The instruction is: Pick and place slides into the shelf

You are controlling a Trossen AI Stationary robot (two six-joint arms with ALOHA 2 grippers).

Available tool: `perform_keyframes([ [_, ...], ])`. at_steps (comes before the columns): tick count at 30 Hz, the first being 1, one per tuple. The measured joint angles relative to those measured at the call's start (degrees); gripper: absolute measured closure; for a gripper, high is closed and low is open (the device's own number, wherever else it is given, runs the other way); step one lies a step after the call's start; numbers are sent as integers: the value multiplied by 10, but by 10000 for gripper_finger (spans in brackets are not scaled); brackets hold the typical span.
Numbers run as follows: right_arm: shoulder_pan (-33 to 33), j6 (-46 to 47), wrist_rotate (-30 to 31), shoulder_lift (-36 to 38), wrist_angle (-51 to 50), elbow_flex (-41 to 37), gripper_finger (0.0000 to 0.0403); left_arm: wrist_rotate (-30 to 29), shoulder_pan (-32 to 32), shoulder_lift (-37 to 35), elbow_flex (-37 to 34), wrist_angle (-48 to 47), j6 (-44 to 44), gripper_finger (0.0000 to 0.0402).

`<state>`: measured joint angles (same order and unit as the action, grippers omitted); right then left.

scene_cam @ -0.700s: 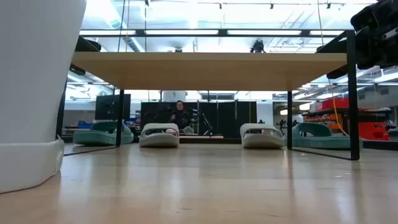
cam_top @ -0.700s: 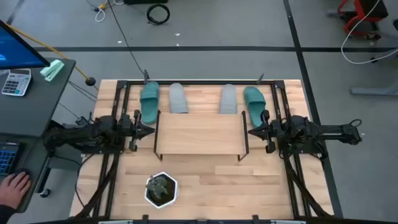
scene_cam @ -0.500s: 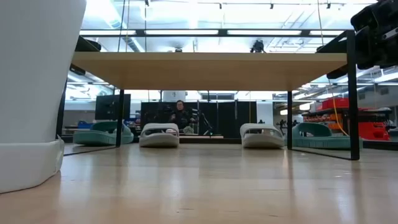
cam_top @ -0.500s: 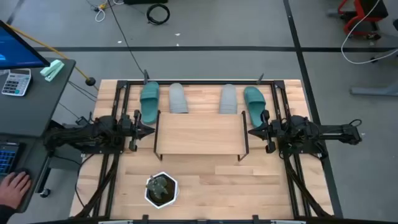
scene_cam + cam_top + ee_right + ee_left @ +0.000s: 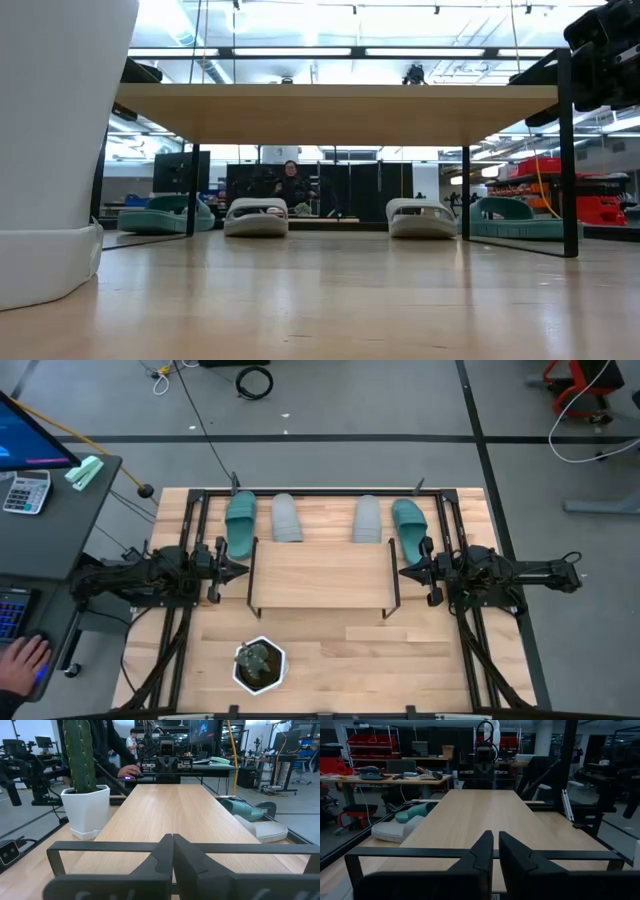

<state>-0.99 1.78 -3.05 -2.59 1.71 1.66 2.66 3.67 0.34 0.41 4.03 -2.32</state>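
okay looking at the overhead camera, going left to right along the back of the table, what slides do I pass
Teal-green slide → light grey slide → second light grey slide → second teal-green slide. All four lie on the tabletop behind the shelf.

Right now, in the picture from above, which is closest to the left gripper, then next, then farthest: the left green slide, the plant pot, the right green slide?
From the left gripper:
1. left green slide, just behind it.
2. plant pot, at the table's front.
3. right green slide, across by the right arm.

The table (image 5: 330, 635) is evenly lit from overhead. Bright ceiling strip lights (image 5: 400, 51) are seen glaring; the near white pot (image 5: 55, 150) is blurred.
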Motion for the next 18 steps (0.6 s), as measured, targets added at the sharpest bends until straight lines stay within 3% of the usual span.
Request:
perform_keyframes([
  [18,0,0,0,0,0,0,389,0,0,0,0,0,0,369],
])
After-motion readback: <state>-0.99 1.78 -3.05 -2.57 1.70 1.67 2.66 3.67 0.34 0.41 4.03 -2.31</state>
